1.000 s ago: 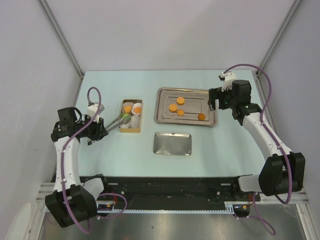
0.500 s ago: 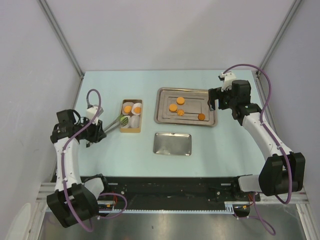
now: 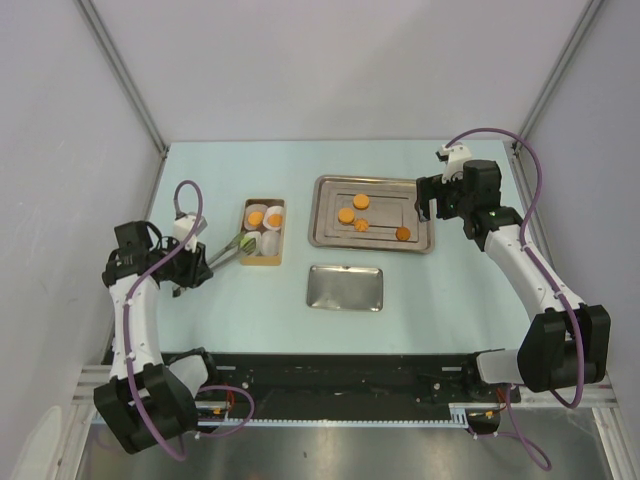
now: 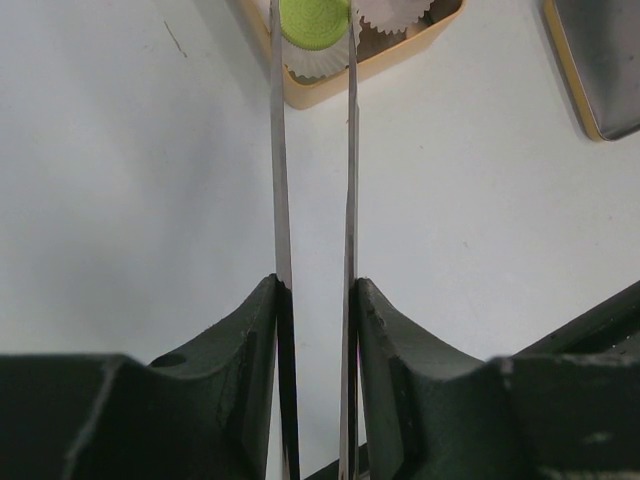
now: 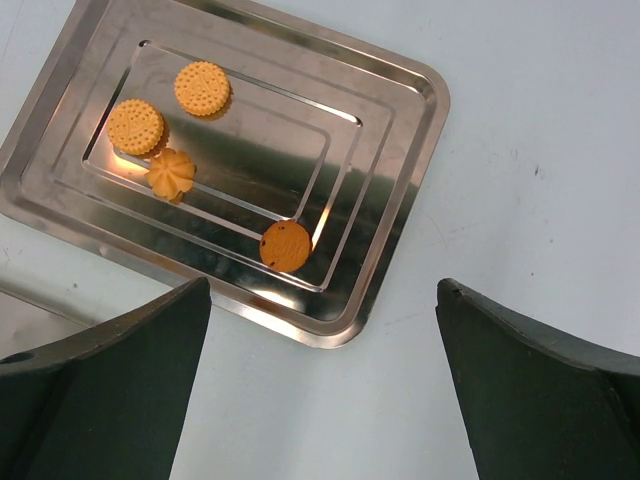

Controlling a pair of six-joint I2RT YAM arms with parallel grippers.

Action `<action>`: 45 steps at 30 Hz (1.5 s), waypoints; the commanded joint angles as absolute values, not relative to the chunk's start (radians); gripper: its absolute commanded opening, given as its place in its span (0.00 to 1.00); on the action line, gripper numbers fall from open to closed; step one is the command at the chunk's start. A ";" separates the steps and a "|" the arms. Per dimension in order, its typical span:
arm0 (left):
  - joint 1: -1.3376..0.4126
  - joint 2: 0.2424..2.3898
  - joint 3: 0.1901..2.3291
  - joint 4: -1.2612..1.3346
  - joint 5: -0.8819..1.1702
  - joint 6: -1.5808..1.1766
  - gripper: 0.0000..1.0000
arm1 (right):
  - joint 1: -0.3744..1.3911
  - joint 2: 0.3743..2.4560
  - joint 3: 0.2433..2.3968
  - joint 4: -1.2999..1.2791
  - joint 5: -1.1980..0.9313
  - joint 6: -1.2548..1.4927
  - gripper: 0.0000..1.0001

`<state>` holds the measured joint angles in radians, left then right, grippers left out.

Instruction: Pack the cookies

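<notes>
At nine o'clock from tray [image 3: 318, 212], packed three cookies [image 3: 256, 217] in box [image 3: 262, 266]; four more to move. Clamping tongs [image 3: 228, 247] with left gripper [image 4: 315, 300], holding right gripper [image 5: 323, 290] open.

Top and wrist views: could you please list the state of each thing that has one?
left tool, shut on the tongs
tongs, tips straddling the green cookie
green cookie, in a paper cup in the box
right tool, open, near the large tray
large tray, holding four orange cookies

Glossy steel tray [image 5: 260, 155], matt cookies [image 5: 203, 88], crimped paper cups [image 4: 400, 12]
</notes>
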<state>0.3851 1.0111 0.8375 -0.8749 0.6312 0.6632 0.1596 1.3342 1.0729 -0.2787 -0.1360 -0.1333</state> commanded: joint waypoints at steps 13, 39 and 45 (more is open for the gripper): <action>0.397 1.026 0.847 -0.825 0.663 0.681 0.48 | 0.163 1.318 1.085 -0.252 -0.120 -0.149 1.00; 0.382 1.035 0.982 -0.779 0.945 0.514 0.48 | 0.164 1.327 1.085 -0.252 -0.115 -0.152 1.00; 0.263 1.077 0.997 -0.677 0.934 0.401 0.47 | 0.164 1.330 1.086 -0.249 -0.110 -0.153 1.00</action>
